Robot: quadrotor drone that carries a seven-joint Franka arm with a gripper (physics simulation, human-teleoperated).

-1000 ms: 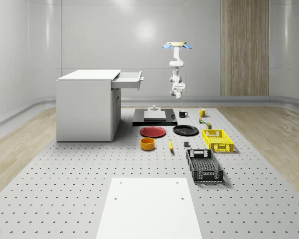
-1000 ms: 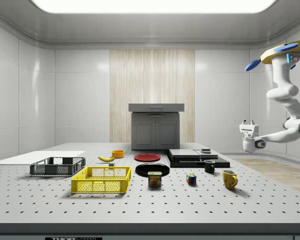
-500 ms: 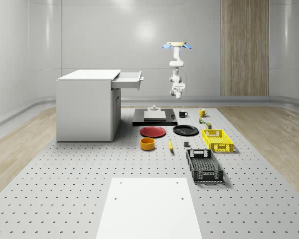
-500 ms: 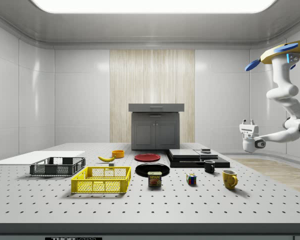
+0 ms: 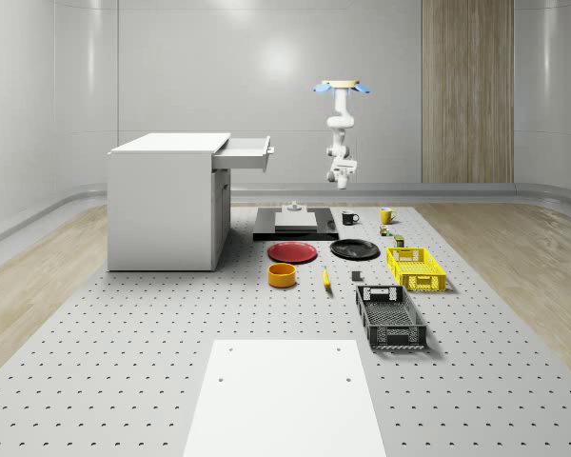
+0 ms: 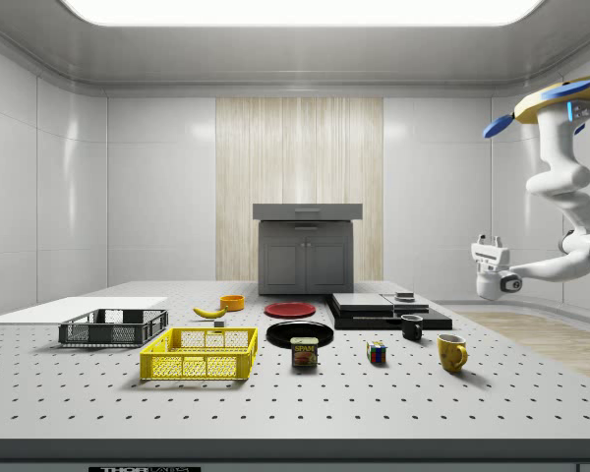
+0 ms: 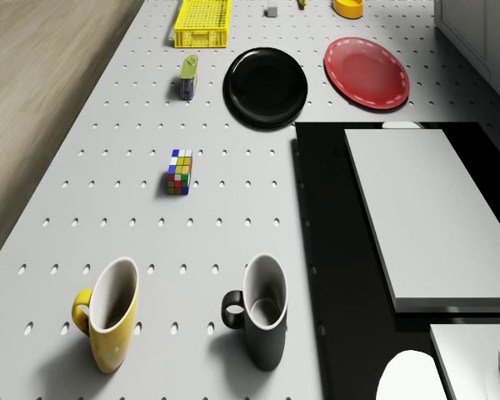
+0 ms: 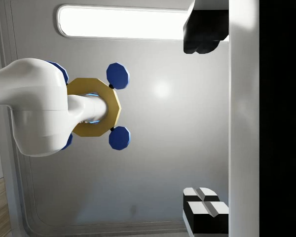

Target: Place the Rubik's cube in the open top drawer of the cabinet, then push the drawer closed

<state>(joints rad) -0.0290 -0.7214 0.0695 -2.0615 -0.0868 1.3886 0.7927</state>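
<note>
Drone: the drone (image 6: 560, 101) hovers high in the air near the far end of the perforated table (image 5: 171, 324), at the side view's right edge, with nothing under it touching it.

Arm: the white arm (image 6: 562, 202) hangs down from the drone and bends toward the side view's left, ending at the gripper.

Gripper: the gripper (image 6: 488, 243) sits in mid-air with its fingers pointing up toward the ceiling (the wrist view looks up at the drone's yellow body and blue rotors).

Fingers: two black-tipped fingers (image 8: 203, 32) stand well apart in the wrist view, so they look spread wide, with nothing between them; I judge this mainly from that one view.

Cube: the Rubik's cube (image 7: 180, 172) rests on the table, well below the fingers and apart from them; in the side view it shows at (image 6: 376, 352).

Near the cube: a yellow mug (image 7: 110, 313) and a black mug (image 7: 262, 310) stand upright beside each other, closer to below the fingers than the cube is; a small can (image 7: 188, 77) stands beyond the cube, farther from the fingers.

Plates: a black plate (image 7: 266, 86) and a red plate (image 7: 366, 72) lie flat, side by side, farther off again.

Cabinet: the white cabinet (image 5: 164, 202) stands well away from the fingers, toward the whole-scene view's left.

Drawer: its top drawer (image 5: 245, 154) is pulled out toward the gripper's side, higher than the fingers.
</note>
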